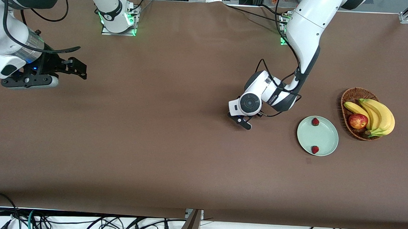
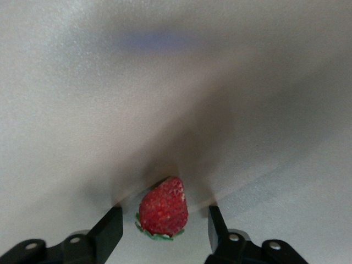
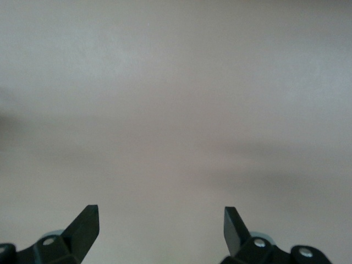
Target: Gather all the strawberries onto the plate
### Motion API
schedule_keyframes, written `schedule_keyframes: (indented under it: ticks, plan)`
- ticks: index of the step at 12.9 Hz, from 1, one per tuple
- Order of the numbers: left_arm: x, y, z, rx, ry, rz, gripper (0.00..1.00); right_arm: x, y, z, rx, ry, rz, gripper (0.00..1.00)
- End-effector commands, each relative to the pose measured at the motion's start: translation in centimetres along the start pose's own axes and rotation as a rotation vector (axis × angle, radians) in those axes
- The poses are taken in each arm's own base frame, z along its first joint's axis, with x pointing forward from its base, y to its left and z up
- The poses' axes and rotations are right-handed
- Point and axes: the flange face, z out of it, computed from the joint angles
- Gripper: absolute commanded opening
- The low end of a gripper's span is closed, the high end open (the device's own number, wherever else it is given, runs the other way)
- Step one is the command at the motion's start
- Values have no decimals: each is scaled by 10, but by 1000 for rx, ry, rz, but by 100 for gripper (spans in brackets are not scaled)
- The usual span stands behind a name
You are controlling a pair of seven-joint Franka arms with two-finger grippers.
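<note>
Landmark: the plate [image 1: 317,135].

Two strawberries are lying in the plate, one [image 1: 315,121] at the rim farther from the front camera, one [image 1: 315,150] at the nearer rim.

A third berry [image 2: 163,208] is resting on the bare worktop [image 1: 176,137], away from the plate toward the right arm's end. It is being straddled by the left gripper [image 2: 164,224]; its fingers [image 2: 108,230] are set on either side with gaps showing, released, not yet grasping. Judged: placed so for a pinch.

The right gripper [image 3: 160,223] is being held well apart from the plate, fingers spread, waiting.
</note>
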Motion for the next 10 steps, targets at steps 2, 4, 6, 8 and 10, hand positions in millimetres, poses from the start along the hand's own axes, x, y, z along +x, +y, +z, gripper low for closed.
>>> schedule_keyframes:
  ticks: [2, 4, 6, 8, 10]
  plan:
    - [-4, 1, 4, 20, 12, 25, 67, 8, 4, -18, 18, 37, -9, 100]
    - [-1, 2, 6, 19, 26, 27, 65, 9, 5, -19, 1, 40, -13, 100]
    - [0, 4, 4, 18, 32, 23, 68, 11, 6, -16, -1, 35, -11, 100]
    - [2, 6, 3, 17, 46, 21, 65, 13, 7, -15, -8, 33, -5, 100]
    - [3, 11, 8, 18, 50, 22, 39, 14, 8, -11, -27, 27, -4, 100]
